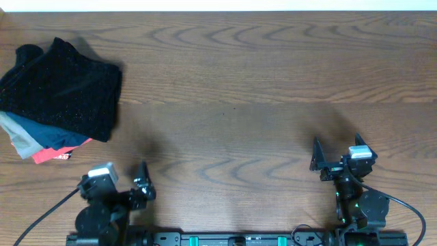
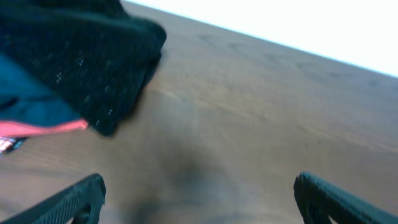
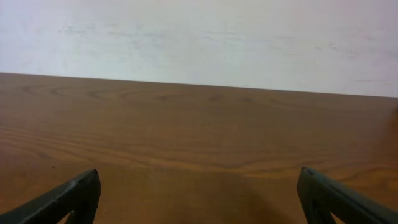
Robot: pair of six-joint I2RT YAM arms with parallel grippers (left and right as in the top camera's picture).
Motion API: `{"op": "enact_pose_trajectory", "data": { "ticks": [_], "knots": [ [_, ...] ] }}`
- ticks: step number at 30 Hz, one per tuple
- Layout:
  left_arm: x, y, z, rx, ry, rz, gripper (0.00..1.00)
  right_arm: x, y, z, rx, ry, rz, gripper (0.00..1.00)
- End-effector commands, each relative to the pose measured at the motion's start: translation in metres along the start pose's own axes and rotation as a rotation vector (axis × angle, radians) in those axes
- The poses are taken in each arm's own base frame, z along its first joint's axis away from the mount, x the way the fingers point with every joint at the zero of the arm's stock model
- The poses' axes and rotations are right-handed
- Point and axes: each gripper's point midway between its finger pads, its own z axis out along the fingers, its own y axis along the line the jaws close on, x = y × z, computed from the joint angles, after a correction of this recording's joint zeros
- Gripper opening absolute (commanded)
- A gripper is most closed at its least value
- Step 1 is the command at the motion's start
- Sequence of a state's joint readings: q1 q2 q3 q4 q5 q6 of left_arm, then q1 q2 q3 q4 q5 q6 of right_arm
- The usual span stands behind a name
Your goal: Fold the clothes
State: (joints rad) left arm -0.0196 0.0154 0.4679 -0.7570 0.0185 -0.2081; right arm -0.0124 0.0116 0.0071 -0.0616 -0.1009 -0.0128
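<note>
The black fuzzy speckled garment [image 1: 61, 85] lies folded on top of a pile at the table's far left. It also shows in the left wrist view [image 2: 81, 68], blurred, at the upper left. No buttons show. My left gripper [image 1: 123, 179] is open and empty near the front edge, below and right of the pile; its fingers frame bare table in its wrist view [image 2: 199, 196]. My right gripper [image 1: 336, 156] is open and empty at the front right, far from the garment, with only bare wood between its fingers [image 3: 199, 193].
Under the black garment lie a navy blue folded piece [image 1: 42, 133], a grey piece [image 1: 17, 139] and a red piece [image 1: 54, 153]. The blue piece [image 2: 31, 106] and red piece [image 2: 43, 128] show in the left wrist view. A pale wall [image 3: 199, 37] stands behind the table.
</note>
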Motion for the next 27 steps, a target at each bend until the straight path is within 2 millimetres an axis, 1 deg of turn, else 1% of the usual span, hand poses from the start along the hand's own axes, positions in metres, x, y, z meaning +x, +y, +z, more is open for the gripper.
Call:
{"op": "enact_pose_trajectory", "data": {
  "ticks": [1,6,9,12,14,27],
  "knots": [
    [0.003,0.003,0.017,-0.006,-0.039,0.01,0.98,0.0,0.004,0.0,-0.021,-0.003,-0.019,0.99],
    [-0.006,0.0,0.044,0.028,-0.165,0.004,0.98,0.0,0.004,0.0,-0.02,-0.003,-0.019,0.99],
    [-0.008,-0.001,0.057,0.048,-0.234,0.001,0.98,0.0,0.004,0.0,-0.021,-0.003,-0.019,0.99],
    [0.004,0.0,0.069,0.062,-0.246,0.001,0.98,0.0,0.004,0.0,-0.021,-0.002,-0.019,0.99],
    [0.021,0.005,0.078,0.05,-0.208,0.003,0.98,0.0,0.004,0.0,-0.021,-0.002,-0.019,0.99],
    [0.018,0.004,0.079,0.057,-0.234,0.003,0.98,0.0,0.004,0.0,-0.02,-0.002,-0.019,0.99]
  ]
}}
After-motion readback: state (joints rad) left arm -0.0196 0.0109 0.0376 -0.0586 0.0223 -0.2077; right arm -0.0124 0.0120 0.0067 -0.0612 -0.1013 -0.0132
